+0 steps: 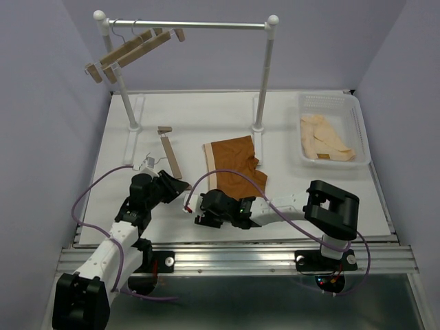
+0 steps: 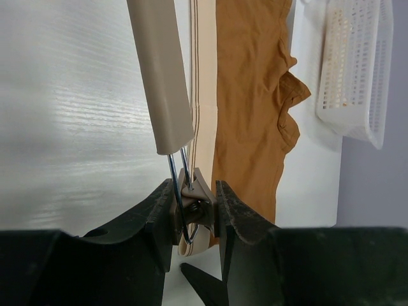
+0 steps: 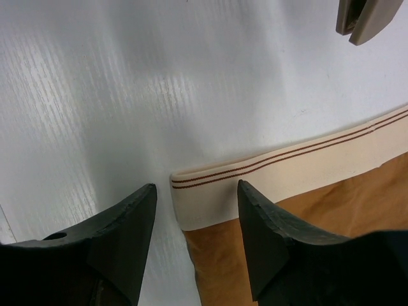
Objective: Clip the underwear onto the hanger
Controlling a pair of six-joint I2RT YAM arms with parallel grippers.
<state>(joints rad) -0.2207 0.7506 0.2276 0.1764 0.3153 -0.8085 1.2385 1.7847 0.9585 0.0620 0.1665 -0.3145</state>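
The white table (image 1: pixel 206 117) carries a clothes rail (image 1: pixel 185 25) at the back and a plastic basket (image 1: pixel 360 117) on the right. The underwear (image 1: pixel 232 157) lies flat mid-table, its waistband (image 3: pixel 287 169) turned toward the hanger (image 1: pixel 170 152), which lies just to its left. The right gripper (image 3: pixel 196 197) is at the waistband's near corner, fingers spread to either side of that corner and gripping nothing. The left gripper (image 2: pixel 195 203) is pinched tight on the wooden clip (image 2: pixel 194 189) at the hanger's near end, close beside the waistband.
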